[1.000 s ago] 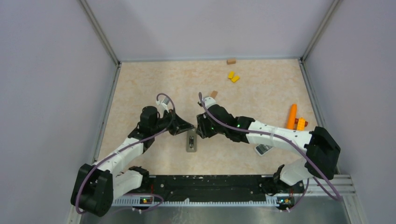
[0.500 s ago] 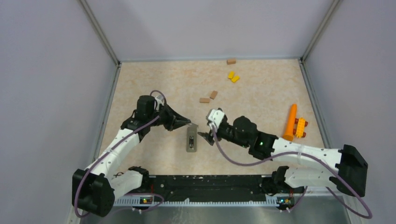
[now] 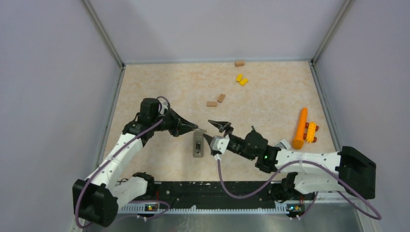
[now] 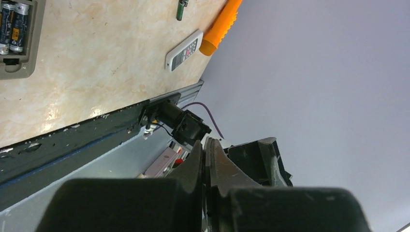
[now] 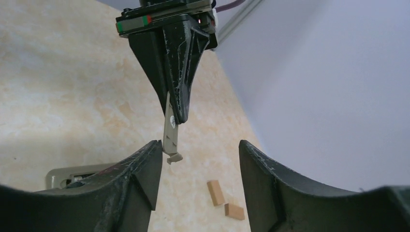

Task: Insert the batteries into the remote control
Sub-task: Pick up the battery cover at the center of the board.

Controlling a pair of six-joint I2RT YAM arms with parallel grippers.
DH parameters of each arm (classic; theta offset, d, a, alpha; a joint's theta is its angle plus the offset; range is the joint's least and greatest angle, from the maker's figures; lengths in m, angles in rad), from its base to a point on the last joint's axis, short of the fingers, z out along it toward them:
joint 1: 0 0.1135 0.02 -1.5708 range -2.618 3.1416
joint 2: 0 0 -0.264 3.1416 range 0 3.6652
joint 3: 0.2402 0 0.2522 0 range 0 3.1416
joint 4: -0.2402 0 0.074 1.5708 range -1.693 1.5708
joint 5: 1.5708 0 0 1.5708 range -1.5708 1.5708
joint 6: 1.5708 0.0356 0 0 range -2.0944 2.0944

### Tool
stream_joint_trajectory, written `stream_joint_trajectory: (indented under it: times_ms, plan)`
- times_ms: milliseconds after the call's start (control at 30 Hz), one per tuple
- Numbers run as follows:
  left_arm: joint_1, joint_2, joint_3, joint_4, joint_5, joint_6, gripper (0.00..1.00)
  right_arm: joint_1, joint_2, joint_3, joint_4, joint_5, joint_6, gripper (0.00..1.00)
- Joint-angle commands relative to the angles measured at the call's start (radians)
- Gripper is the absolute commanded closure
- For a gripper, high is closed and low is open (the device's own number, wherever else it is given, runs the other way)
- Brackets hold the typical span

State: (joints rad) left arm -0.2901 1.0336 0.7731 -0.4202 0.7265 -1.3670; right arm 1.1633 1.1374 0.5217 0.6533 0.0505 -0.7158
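Right wrist view first: the right gripper (image 5: 199,150) is spread wide, with nothing between its fingers. Dead ahead at 12 o'clock the left gripper (image 5: 177,116) points down, clamped on a thin grey cover (image 5: 169,137) that dangles from its tips. The remote control (image 5: 67,176) peeks in at 8 o'clock, and two brown blocks (image 5: 215,192) lie at 5 o'clock.

Over to the left wrist: at 10 o'clock the remote's open bay holds two batteries (image 4: 12,24) side by side. A white remote (image 4: 183,50) and an orange stick (image 4: 220,26) lie at 12 o'clock.

From above, the remote control lies mid-table, with the left gripper near its 11 o'clock and the right near its 2 o'clock.
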Motion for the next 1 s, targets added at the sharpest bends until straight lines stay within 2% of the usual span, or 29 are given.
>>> stream_joint_trajectory:
  times_ms: [0, 133, 267, 667, 700, 800, 833, 900, 967]
  plan:
    - [0.003, -0.028, 0.026, 0.002, 0.032, -0.022, 1.00, 0.007, 0.039, 0.015, 0.107, -0.044, -0.093, 0.44]
    - [0.003, -0.026, 0.027, 0.014, 0.041, -0.028, 1.00, 0.007, 0.058, 0.035, 0.062, -0.089, -0.098, 0.53]
    - [0.003, -0.019, 0.024, 0.024, 0.051, -0.031, 1.00, 0.008, 0.077, 0.039, 0.068, -0.095, -0.096, 0.56]
    - [0.015, -0.028, 0.023, 0.022, 0.039, -0.013, 1.00, 0.007, 0.117, 0.057, 0.110, -0.092, -0.066, 0.95]
    - [0.015, -0.028, 0.022, 0.024, 0.039, -0.011, 0.97, 0.007, 0.114, 0.056, 0.111, -0.091, -0.059, 0.97]
    - [0.017, -0.030, 0.027, 0.026, 0.025, 0.008, 0.58, 0.008, 0.110, 0.057, 0.110, -0.086, -0.029, 1.00]
    - [0.020, -0.033, 0.028, 0.030, 0.016, 0.026, 0.48, 0.007, 0.107, 0.057, 0.106, -0.087, -0.017, 1.00]
    - [0.029, -0.043, 0.039, 0.021, -0.033, 0.101, 0.32, 0.008, 0.096, 0.057, 0.093, -0.076, 0.022, 1.00]
    - [0.048, -0.058, 0.058, -0.025, -0.119, 0.235, 0.21, 0.008, 0.076, 0.056, 0.062, -0.056, 0.103, 1.00]
